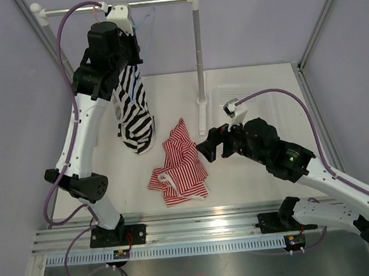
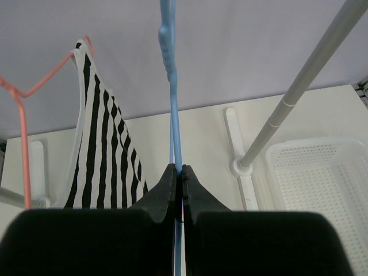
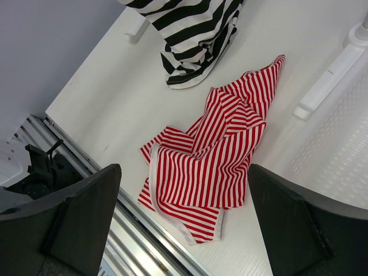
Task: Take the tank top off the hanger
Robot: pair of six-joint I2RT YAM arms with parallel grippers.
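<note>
Tank top [image 1: 179,167] lies crumpled on the table [image 1: 126,178], off the hanger [image 2: 171,86]. Left gripper [image 2: 178,172] has its fingers pressed together on the hanger. Right gripper [image 1: 208,147] is spread wide beside the cloth.

Overhead from behind, right wrist down at tank top [image 3: 213,155] — left seemingly forward

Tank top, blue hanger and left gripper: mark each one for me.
tank top [image 3: 213,161], right wrist view, middle of the crumpled red-and-white cloth.
hanger [image 2: 173,115], left wrist view, midway along its thin blue bar.
left gripper [image 2: 179,172], left wrist view, where its tips pinch the hanger.
</note>
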